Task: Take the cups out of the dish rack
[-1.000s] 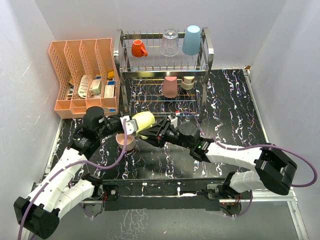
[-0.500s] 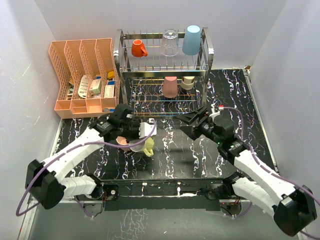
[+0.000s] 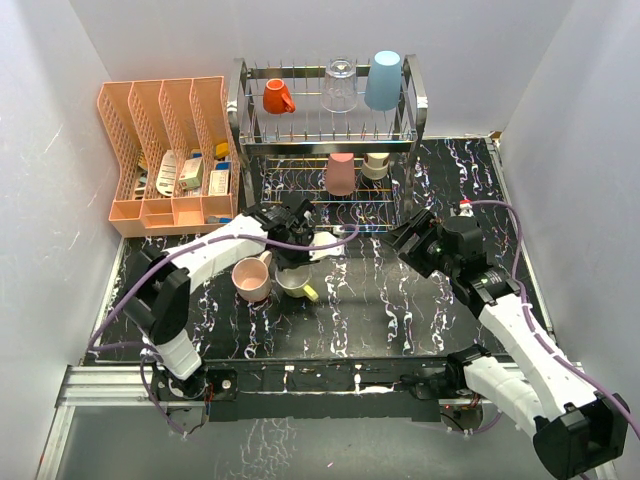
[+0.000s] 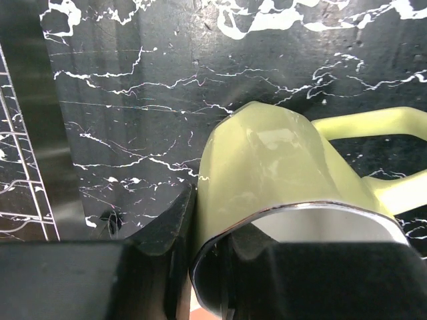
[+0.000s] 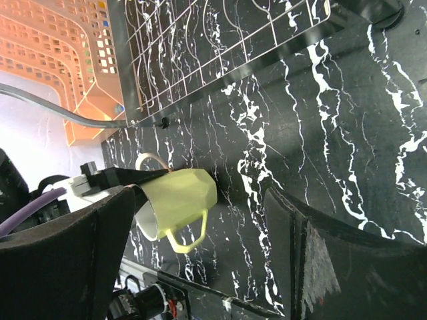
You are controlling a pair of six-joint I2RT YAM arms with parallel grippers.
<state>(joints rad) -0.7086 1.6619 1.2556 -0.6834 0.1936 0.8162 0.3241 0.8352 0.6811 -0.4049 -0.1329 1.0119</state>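
My left gripper (image 3: 293, 268) is shut on the rim of the yellow mug (image 3: 297, 285), which stands upright just right of the pale pink mug (image 3: 250, 280) on the table. In the left wrist view one finger (image 4: 163, 230) presses the yellow mug (image 4: 267, 160) from outside and the other sits inside it. Whether the mug's base touches the table I cannot tell. My right gripper (image 3: 410, 232) is open and empty, right of the yellow mug (image 5: 177, 197). The dish rack (image 3: 240, 150) holds an orange mug (image 3: 277, 97), a clear glass (image 3: 339, 85), a light blue tumbler (image 3: 383, 80), a salmon cup (image 3: 340, 173) and a cream cup (image 3: 376, 165).
A peach slotted organizer (image 3: 165, 150) with small packets stands left of the rack. White walls close in the black marbled table (image 3: 400, 320) on three sides. The left arm's cable (image 3: 330, 240) hangs in front of the rack's lower tier (image 5: 220, 47).
The right gripper opened, let go of the yellow mug and drew back to the right. The left gripper carried the mug down beside the pink mug.
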